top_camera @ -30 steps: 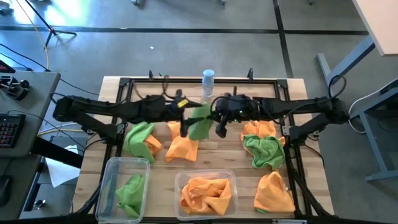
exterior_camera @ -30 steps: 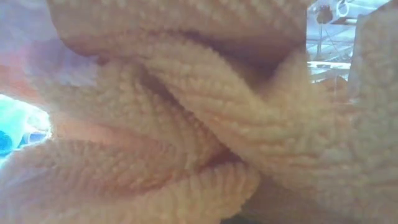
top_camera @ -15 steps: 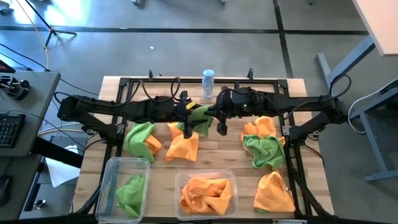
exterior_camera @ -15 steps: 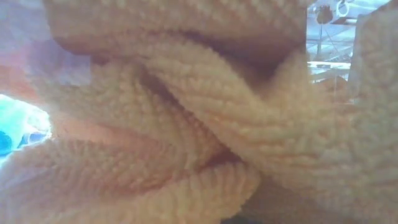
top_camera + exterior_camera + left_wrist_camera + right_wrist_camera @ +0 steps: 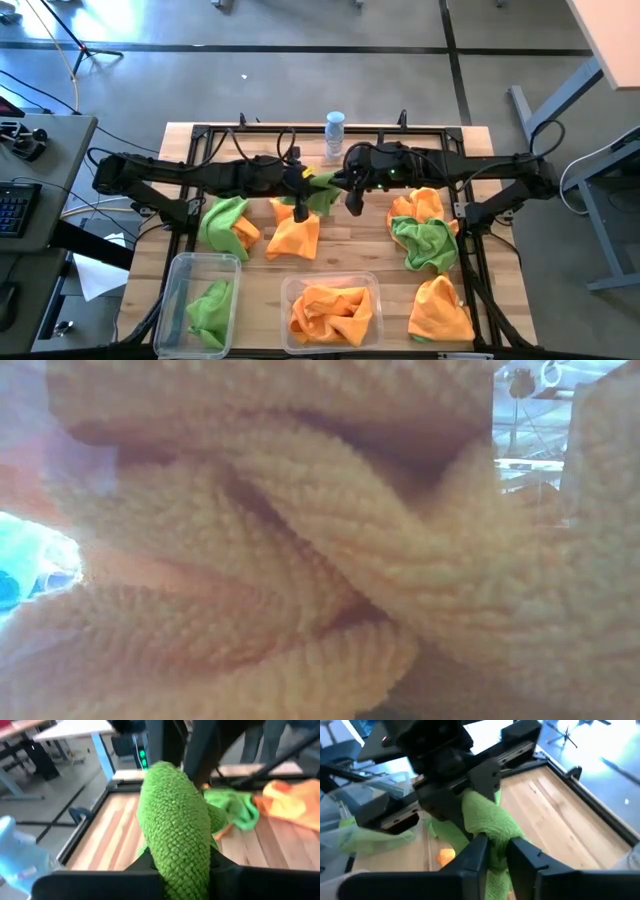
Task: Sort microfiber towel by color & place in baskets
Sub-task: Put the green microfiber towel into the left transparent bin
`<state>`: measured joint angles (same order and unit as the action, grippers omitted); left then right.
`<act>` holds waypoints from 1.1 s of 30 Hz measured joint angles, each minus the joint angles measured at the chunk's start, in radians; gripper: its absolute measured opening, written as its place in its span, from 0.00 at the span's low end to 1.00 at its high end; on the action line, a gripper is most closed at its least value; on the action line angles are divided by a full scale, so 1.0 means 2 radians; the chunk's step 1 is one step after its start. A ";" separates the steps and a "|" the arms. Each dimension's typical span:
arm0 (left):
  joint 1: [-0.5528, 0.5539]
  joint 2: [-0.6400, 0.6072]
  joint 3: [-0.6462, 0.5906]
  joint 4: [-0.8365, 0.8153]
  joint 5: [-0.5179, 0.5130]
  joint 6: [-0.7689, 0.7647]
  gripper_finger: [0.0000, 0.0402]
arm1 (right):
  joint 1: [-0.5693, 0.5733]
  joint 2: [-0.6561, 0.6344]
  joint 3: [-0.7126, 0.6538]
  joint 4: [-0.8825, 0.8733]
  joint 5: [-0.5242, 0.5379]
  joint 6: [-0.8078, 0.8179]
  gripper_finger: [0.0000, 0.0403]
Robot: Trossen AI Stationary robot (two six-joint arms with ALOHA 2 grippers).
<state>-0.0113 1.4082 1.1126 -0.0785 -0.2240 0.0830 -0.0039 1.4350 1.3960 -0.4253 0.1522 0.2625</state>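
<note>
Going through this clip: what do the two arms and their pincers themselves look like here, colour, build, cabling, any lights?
Both arms are dark, nearly black, made of chunky jointed segments. Black cables loop loosely over the left arm and right arm near the far edge of the table. The left pincer and right pincer have flat, blocky black fingers. A small green light shows on the right arm's wrist, and a red one on the left arm's wrist.

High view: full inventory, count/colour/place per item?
Held green towel: 1, green, mid-air between both grippers.
Loose towels: green and orange lumps, exact count unclear, on the table's left, middle and right.
Narrow basket: 1, clear, front left, holds a green towel.
Wide basket: 1, clear, front centre, holds orange towels.
Bottle: 1, clear, back edge.
Table: 1, light wood.
Left gripper: shut on held green towel.
Right gripper: slightly open around it, opening.
</note>
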 joint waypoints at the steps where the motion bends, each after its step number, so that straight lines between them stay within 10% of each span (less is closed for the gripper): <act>1: 0.000 0.000 0.000 -0.010 0.000 0.000 0.06 | 0.000 0.000 0.000 -0.004 0.002 0.009 0.19; 9: -0.002 0.001 0.020 -0.115 -0.011 0.000 0.03 | 0.001 -0.001 0.002 -0.117 0.003 0.071 0.30; 14: -0.006 0.000 0.073 -0.201 -0.049 -0.023 0.03 | 0.024 -0.005 -0.026 -0.190 0.045 0.101 0.18; 18: -0.020 0.000 0.121 -0.274 -0.067 -0.043 0.03 | 0.047 -0.030 -0.091 -0.169 0.046 0.122 0.02; 33: -0.181 -0.001 0.274 -0.614 -0.096 -0.290 0.03 | 0.148 -0.279 -0.361 -0.032 0.065 0.306 0.00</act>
<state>-0.3735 1.4063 1.6602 -1.3064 -0.4157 -0.4963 0.2920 0.8772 0.6731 -0.4897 0.2822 0.8747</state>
